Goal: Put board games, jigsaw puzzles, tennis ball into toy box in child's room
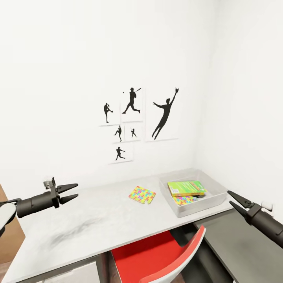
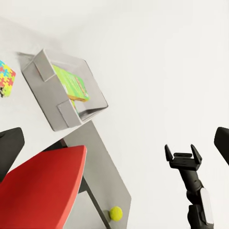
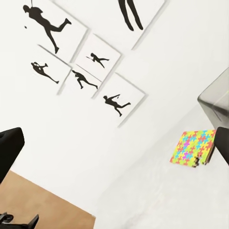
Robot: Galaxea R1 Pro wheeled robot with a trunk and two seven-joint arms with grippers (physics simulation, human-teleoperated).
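Left hand (image 1: 72,192) hovers over the near-left part of the tabletop (image 1: 90,220), fingers spread, nothing between them. Right hand (image 1: 234,198) is out past the tabletop's right end, above the lower dark grey cabinet (image 1: 243,251), fingers also apart and empty (it shows in the left wrist view too (image 2: 183,152), prongs clearly separated).

Toy box (image 1: 214,194) sits at the far right end of the tabletop, close to the corner of the room. Inside it: a green-edged board game (image 1: 186,188) lying flat, with one jigsaw puzzle (image 1: 184,200) partly under it, multicoloured edge sticking out toward the near side. Left wrist view confirms the green box inside the bin (image 2: 70,83).

Second jigsaw puzzle (image 1: 142,194) lies flat on the tabletop, just left of the toy box, not touching it; right wrist view has it too (image 3: 193,147).

Tennis ball (image 2: 115,213) rests on the dark grey cabinet, well apart from the toy box.

Red chair (image 1: 165,255) with a pale rim is pushed in under the tabletop's near edge, between the two arms. Black athlete silhouette pictures (image 1: 137,118) hang on the white wall behind. A strip of wood (image 1: 10,236) shows at the left edge.
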